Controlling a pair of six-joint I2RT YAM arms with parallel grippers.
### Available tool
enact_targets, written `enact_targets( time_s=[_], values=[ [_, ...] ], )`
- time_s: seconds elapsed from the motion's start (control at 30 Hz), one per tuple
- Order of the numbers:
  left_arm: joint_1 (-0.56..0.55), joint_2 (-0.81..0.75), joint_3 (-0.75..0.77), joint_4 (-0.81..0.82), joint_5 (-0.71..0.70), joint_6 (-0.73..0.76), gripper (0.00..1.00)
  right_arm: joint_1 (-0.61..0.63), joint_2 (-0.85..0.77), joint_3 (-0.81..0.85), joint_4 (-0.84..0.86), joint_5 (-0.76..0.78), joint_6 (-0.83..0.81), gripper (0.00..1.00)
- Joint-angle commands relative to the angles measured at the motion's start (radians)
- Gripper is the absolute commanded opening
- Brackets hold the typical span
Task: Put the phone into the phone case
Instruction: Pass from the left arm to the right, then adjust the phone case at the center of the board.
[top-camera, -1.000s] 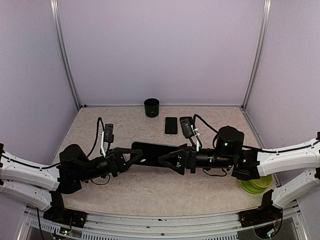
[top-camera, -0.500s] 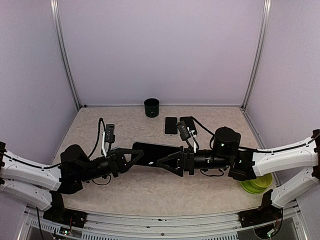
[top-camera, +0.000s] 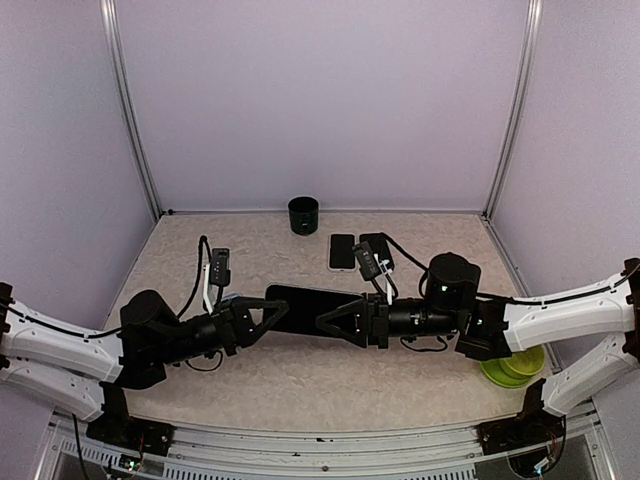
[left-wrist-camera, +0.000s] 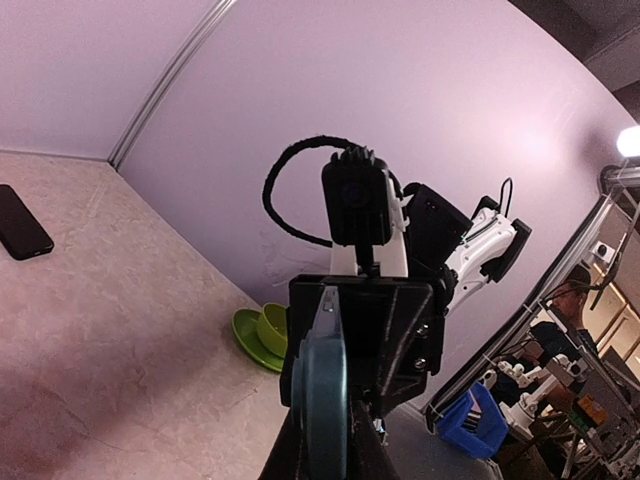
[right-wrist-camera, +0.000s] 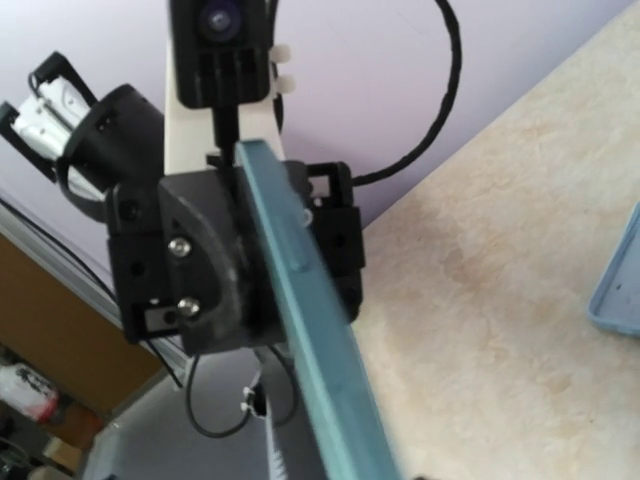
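Phone (top-camera: 312, 300): thin rigid slab, dark face, teal edge, held above the counter (top-camera: 300, 385) at centre of the top view. The left tool (top-camera: 272, 312) is clamped on its left end and the right tool (top-camera: 330, 320) is at its right end, grip not determinable. Handling, estimated: light, stiff, slick and breakable, best held by the long edges near one end, leaving the body free for the light-blue phone case lying left of centre. Obscured: both tools' tips are cut off in the wrist views, and a second dark slab (top-camera: 380, 243) beside the pale-rimmed one at upper centre is half hidden under the right wrist camera (top-camera: 367, 263).
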Motion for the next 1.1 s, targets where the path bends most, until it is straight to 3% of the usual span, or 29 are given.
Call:
enact_targets(
  time_s=[0.0,0.13,0.3,0.53,0.73,1.07],
  values=[
    [0.004,-0.008,0.033,-0.002,-0.059,0.010,0.00,0.005,-0.014,0.027,0.058,-0.045,-0.015,0.31],
    [0.004,-0.003,0.039,-0.011,-0.061,0.011,0.02,0.005,-0.014,0.029,0.081,-0.075,-0.015,0.16],
    [0.005,-0.006,0.040,-0.034,-0.086,0.017,0.12,0.004,-0.020,0.032,0.089,-0.097,-0.017,0.00],
    [0.023,-0.054,0.039,-0.116,-0.138,0.051,0.27,0.004,-0.051,0.026,0.047,-0.062,-0.043,0.00],
    [0.106,-0.145,0.002,-0.222,-0.230,0.036,0.40,0.004,-0.099,0.006,-0.026,0.029,-0.076,0.00],
    [0.263,-0.229,-0.028,-0.534,-0.422,-0.127,0.43,0.001,-0.131,0.005,-0.155,0.168,-0.104,0.00]
  ],
)
